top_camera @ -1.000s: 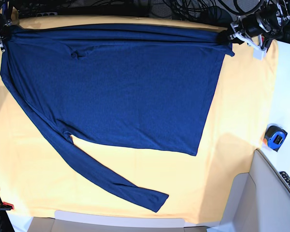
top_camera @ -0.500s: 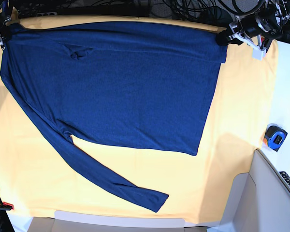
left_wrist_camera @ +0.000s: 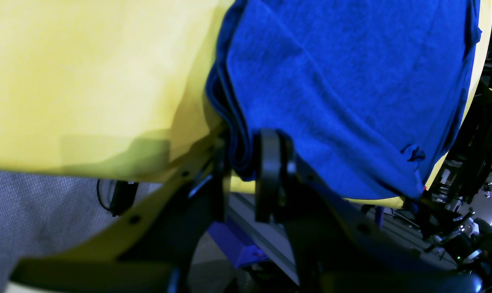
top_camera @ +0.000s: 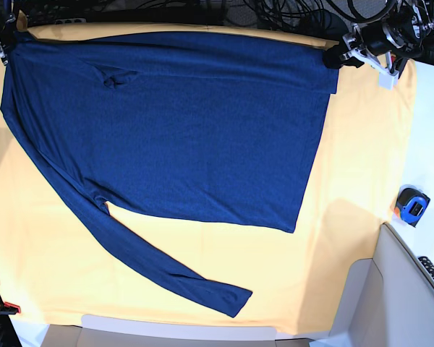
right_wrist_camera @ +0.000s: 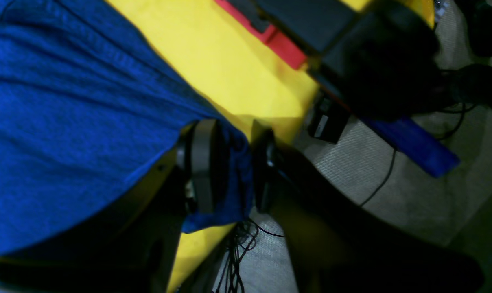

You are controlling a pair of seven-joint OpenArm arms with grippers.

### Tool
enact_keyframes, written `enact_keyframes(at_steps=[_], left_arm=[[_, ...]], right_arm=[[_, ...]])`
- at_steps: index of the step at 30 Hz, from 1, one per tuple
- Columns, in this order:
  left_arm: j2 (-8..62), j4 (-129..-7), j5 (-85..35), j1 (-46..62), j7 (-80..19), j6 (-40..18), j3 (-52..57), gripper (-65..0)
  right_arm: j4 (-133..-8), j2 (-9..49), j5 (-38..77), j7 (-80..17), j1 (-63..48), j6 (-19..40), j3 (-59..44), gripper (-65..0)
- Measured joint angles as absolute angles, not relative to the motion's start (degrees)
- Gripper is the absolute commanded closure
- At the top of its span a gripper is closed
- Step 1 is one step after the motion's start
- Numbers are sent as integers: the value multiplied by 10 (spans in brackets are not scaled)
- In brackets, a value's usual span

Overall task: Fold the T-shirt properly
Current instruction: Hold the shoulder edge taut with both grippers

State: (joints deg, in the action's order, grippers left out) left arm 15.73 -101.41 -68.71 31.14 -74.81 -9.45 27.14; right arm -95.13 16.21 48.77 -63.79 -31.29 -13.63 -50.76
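A: Both grippers are part open around the T-shirt's edge — the left gripper (left_wrist_camera: 246, 162) on a far corner, the right gripper (right_wrist_camera: 229, 171) on the other; the rest spreads away over the table cloth (top_camera: 362, 181). Keep the edge taut, lift evenly.

B: Hidden? The right gripper's nearly out of the base view — layers between its fingers, unclear.

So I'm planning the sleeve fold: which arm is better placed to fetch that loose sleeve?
Right, probably. Its claw is part open around the T-shirt at the corner the sleeve trails from; the left claw is part open at the opposite corner. Both have already loosened their hold.
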Motion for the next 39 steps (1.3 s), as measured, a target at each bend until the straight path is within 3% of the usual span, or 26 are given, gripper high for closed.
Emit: enact_keyframes(at_steps=[15, 22, 39], left_arm=[[158, -1014, -687, 311, -748, -95, 272, -110], [157, -1014, -688, 311, -748, -95, 272, -110], [158, -1014, -690, 310, -750, -95, 272, -110]], right_arm=[[-949, 161, 484, -639, -321, -139, -509, -167], [-995, 158, 464, -665, -327, -151, -508, -289], [-1115, 157, 466, -665, -327, -150, -507, -291]])
